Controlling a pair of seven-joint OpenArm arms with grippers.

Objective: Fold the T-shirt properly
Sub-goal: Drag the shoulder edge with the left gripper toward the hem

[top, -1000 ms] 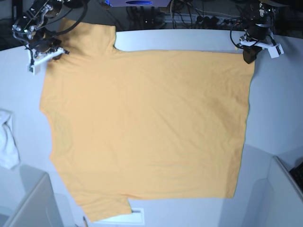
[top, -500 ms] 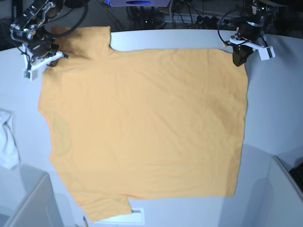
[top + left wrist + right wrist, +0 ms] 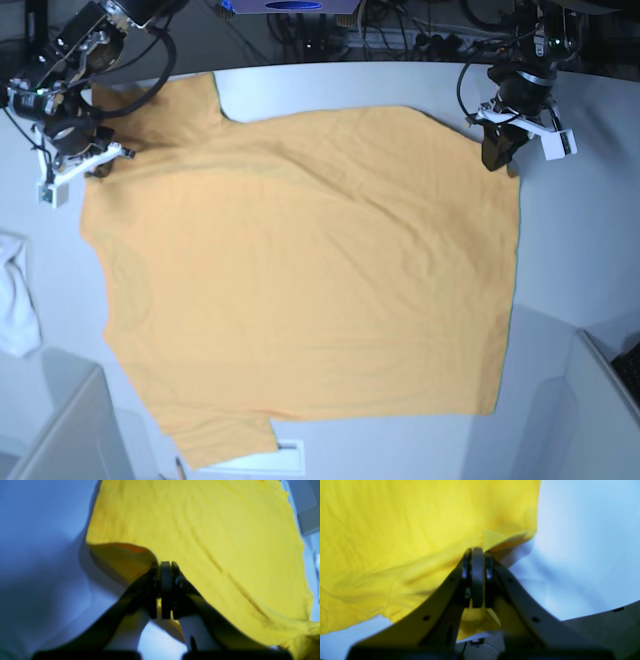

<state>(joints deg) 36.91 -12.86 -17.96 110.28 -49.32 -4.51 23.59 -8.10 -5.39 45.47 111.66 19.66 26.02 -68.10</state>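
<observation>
We are keeping the left gripper (image 3: 163, 590) pressed together on a far corner of the T-shirt (image 3: 300, 270), cloth bunching up between its jaws in the left wrist view, and the right gripper (image 3: 475, 580) is likewise pinching the T-shirt's other far corner by the hem.

Starting from the T-shirt's near side, nothing there is shifting: the near edge is lying flat on the counter (image 3: 590, 250) where it was a second ago. Toward the T-shirt's middle, diagonal ripples are now running across cloth that was smooth. At the T-shirt's far edge, both corners are travelling: the left gripper (image 3: 497, 150) has come nearer, and the right gripper (image 3: 75, 165) has come nearer too, so the far edge is lifting and creeping over the body.

We are judging this as the opening of a lengthwise fold, far edge toward near side. The small white cloth (image 3: 15, 300), beside the T-shirt's neckline side, is staying clear.
</observation>
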